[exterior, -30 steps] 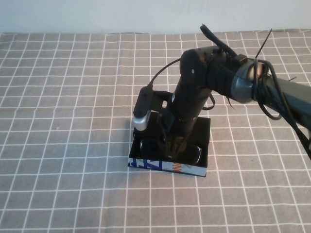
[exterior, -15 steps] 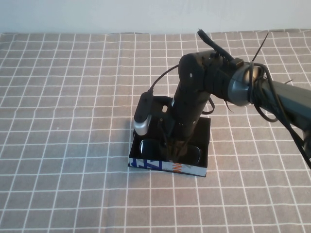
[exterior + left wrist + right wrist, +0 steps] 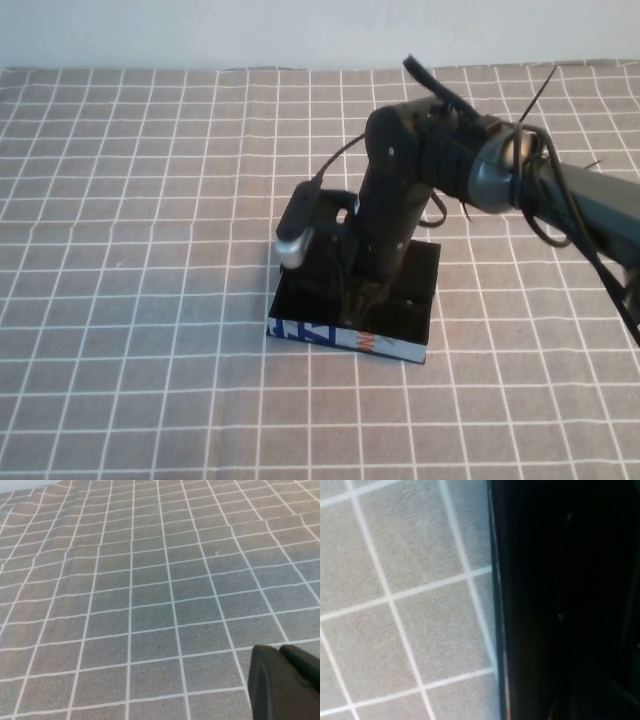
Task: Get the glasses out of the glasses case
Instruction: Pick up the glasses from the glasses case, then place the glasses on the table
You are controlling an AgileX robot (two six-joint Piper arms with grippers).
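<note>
One right hand deep inside the glasses case, glasses hidden.

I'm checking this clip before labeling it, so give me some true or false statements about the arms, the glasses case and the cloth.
1. The right gripper is down inside the glasses case. True.
2. The glasses case stands on bare wood. False: it rests on a grey checked tablecloth.
3. The left gripper is at the case. False: it shows only over bare cloth in the left wrist view.
4. The case's printed side faces the robot. True.
</note>
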